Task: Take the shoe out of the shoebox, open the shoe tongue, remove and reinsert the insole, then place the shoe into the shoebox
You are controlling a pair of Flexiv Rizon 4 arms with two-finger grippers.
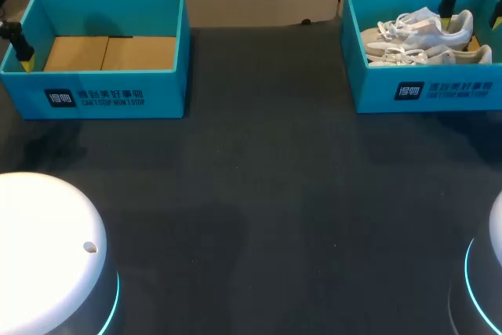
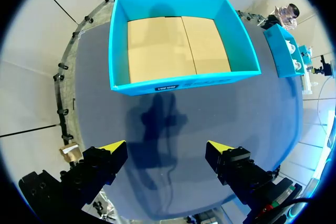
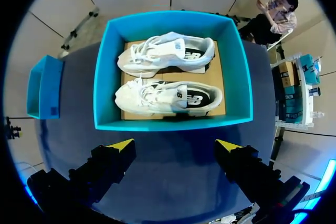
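Observation:
Two white shoes lie side by side in the blue shoebox [image 1: 427, 92] at the table's far right. In the right wrist view the nearer shoe [image 3: 168, 97] and the farther shoe [image 3: 168, 53] rest on the box's cardboard floor. My right gripper [image 3: 174, 145] hangs open above that box [image 3: 173, 124], just short of its near wall, holding nothing; the head view has it [image 1: 471, 19] over the shoes. A second blue shoebox [image 1: 110, 52], at the far left, holds nothing. My left gripper [image 2: 167, 148] is open over the dark table, short of this box [image 2: 178, 82].
The dark table top [image 1: 259, 194] stretches between the two boxes. The white domes of my arms' bases [image 1: 47, 249] stand at the front corners.

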